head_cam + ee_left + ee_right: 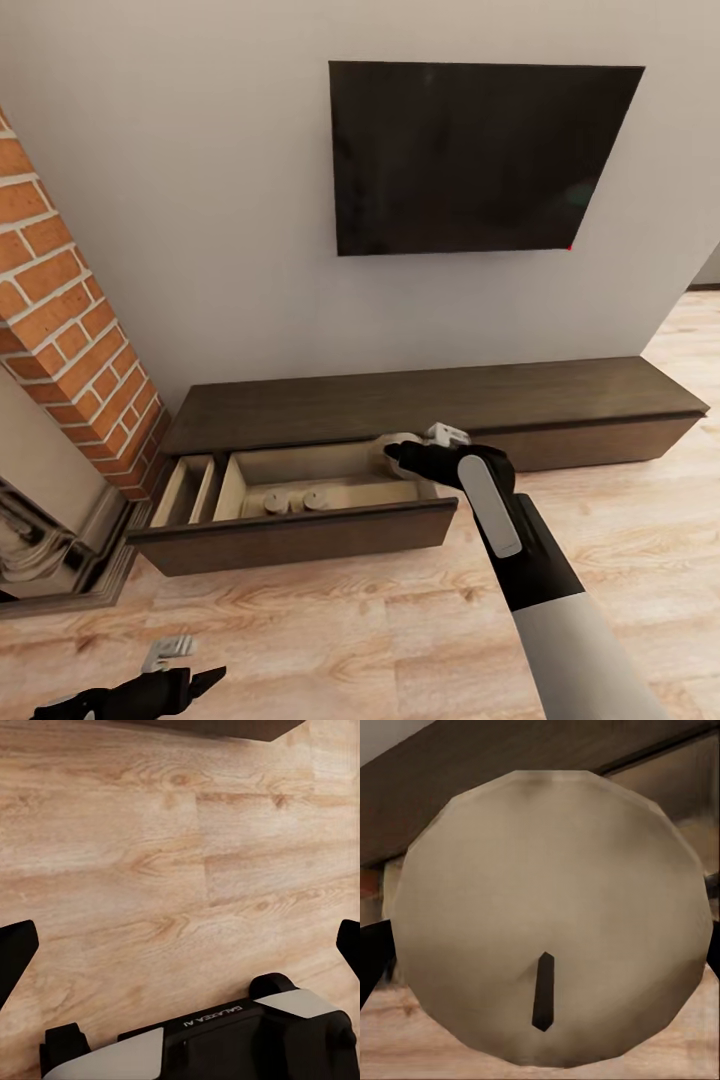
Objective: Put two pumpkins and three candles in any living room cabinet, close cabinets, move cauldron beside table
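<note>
A candle (551, 919) is held in the right end effector (400, 455) over the cabinet's open drawer (300, 535), where two candles (295, 499) already lie, presumably for release. The left end effector (180, 945) is spread wide above the floor (150, 832).

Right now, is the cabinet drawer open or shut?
Open. The cabinet has its drawer pulled out, pale interior exposed, two candles lying inside; the right gripper holds a third above it.

Cabinet (440, 400) runs along the wall under the TV (480, 155), brick fireplace (70, 330) to its left. Its drawer (300, 535) is pulled out over the floor (330, 640); two candles (295, 498) sit inside. Right tool (395, 450) holds a third candle (547, 915) above the drawer's right end.
</note>
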`<state>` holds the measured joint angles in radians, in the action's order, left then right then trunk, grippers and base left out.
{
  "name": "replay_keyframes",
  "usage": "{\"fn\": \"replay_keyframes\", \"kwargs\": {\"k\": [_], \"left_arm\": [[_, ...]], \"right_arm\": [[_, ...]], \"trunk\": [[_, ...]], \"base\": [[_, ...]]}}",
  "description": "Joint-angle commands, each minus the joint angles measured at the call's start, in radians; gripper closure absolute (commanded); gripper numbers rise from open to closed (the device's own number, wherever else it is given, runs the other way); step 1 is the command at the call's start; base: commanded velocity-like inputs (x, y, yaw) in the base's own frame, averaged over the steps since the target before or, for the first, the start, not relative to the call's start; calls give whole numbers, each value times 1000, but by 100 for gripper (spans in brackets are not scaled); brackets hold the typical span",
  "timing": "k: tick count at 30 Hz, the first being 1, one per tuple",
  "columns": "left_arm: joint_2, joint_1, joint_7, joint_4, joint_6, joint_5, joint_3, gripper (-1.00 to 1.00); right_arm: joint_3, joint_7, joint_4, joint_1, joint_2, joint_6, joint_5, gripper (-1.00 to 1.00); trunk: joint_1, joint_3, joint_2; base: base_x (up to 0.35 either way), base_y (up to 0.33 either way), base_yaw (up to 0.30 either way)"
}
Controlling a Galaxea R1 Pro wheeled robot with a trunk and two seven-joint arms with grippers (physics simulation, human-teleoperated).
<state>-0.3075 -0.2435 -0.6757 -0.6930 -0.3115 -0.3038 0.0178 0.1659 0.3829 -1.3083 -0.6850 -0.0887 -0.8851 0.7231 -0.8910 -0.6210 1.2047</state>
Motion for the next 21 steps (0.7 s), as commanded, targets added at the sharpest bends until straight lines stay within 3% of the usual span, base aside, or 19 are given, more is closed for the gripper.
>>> {"fn": "replay_keyframes", "kwargs": {"k": [1,2,5,15,17,21], "left_arm": [[0,0,-1,0,-9,-11,2,-100],[0,0,-1,0,-9,-11,2,-100],[0,0,0,0,-9,-11,2,-100],[3,0,1,0,-9,-10,4,-100],[4,0,1,0,-9,-10,5,-100],[10,1,1,-1,-9,-9,7,-100]], "right_arm": [[1,68,-2,-1,-1,14,27,100],[2,112,-2,-1,-1,26,27,100],[4,153,-3,-1,0,50,28,100],[8,162,4,-1,-3,54,43,100],[25,157,9,-1,-3,53,44,100],[111,156,17,-1,-3,53,44,100]], "trunk": [[0,-1,1],[0,-1,1],[0,-1,1],[0,-1,1],[0,-1,1],[0,-1,1]], "base": [[10,2,0],[76,42,0],[154,103,0],[27,16,0],[0,0,0],[0,0,0]]}}
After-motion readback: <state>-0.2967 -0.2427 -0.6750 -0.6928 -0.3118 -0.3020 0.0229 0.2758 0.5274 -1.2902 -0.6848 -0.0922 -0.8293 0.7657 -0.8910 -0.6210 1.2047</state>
